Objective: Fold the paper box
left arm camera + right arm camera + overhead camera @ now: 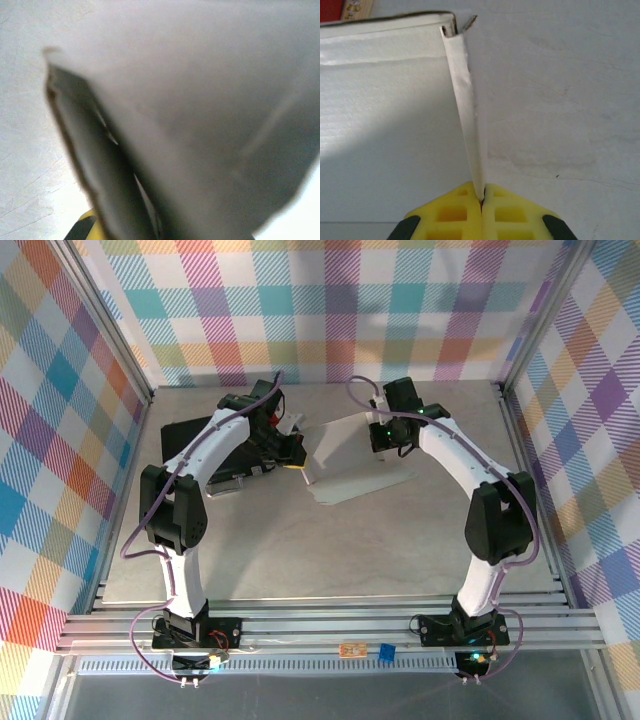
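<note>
Right wrist view: the right claw (481,201) pinches a thin, smooth white flap (467,115) of the paper box (385,100).
Top view: the box sits on the grey table (300,540), with the left claw (292,462) at its edge; I cannot tell its grip.

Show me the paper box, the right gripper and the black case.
paper box (350,465): top external view, its flat white panel
right gripper (481,200): right wrist view, between the yellow fingertips
black case (182,434): top external view, its left part
</note>
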You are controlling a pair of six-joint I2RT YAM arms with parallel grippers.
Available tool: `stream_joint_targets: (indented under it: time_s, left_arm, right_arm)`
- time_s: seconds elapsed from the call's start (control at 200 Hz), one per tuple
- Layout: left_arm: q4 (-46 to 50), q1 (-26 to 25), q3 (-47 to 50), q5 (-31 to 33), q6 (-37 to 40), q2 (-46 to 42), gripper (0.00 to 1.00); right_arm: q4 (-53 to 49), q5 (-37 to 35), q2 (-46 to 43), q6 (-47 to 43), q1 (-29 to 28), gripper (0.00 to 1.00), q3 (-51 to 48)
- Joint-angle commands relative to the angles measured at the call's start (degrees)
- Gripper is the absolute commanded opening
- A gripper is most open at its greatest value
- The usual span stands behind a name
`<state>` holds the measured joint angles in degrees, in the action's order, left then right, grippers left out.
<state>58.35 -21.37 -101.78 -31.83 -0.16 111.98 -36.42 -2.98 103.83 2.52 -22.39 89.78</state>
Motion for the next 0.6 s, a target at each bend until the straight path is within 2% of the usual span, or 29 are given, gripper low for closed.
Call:
stream_joint_targets:
  time_s: [0.0,0.135,0.49,0.595]
  left_arm:
    - [-1.49,-1.49,-0.09,-3.06,1.50,-2.82,0.00]
    - [-1.44,-1.55,-0.13,-2.82,1.44,-2.82,0.00]
    - [-0.23,-2.91,-2.19,1.26,-0.76,-1.07,0.00]
    - [-0.56,-3.50,-2.22,0.73,-1.11,-0.89,0.00]
  right_arm:
    - [-1.41,-4.45,0.84,2.93,-1.76,0.00,2.14]
    - [-3.04,-8.17,1.58,3.28,-2.34,0.00,3.27]
    - [-13.32,-28.02,6.03,6.42,-6.40,0.00,10.39]
    - [-13.21,-27.65,5.63,7.44,-6.61,0.00,10.06]
